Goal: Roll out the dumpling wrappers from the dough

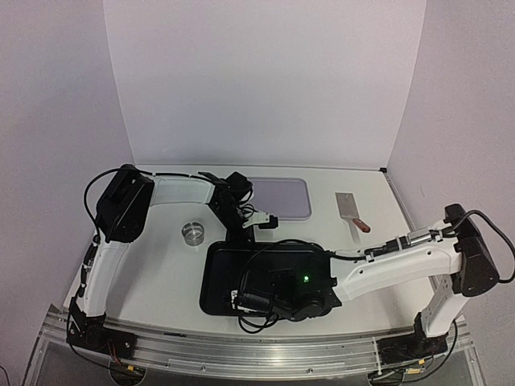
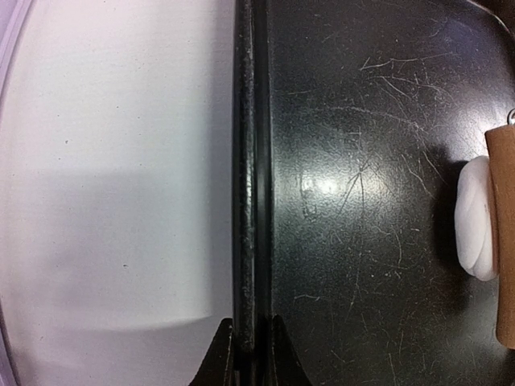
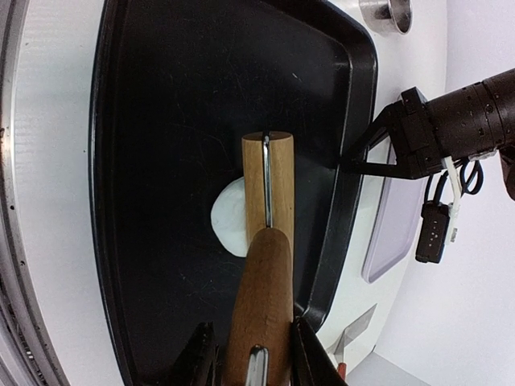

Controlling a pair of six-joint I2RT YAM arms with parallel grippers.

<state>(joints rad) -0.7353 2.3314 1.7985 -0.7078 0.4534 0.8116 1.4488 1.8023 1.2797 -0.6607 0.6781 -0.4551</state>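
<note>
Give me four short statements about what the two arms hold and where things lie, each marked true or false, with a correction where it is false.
1. The left tool is clamped on the rim of the black tray. True.
2. The right tool holds a metal scraper. False: it holds the wooden rolling pin; the scraper lies on the table.
3. The white dough lies partly under the roller, inside the tray. True.
4. The ring cutter stands inside the tray. False: it stands on the table beside it.

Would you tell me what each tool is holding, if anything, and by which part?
The left tool clamps the tray by its rim; the right tool holds the roller by its wooden handle, over the dough.
</note>
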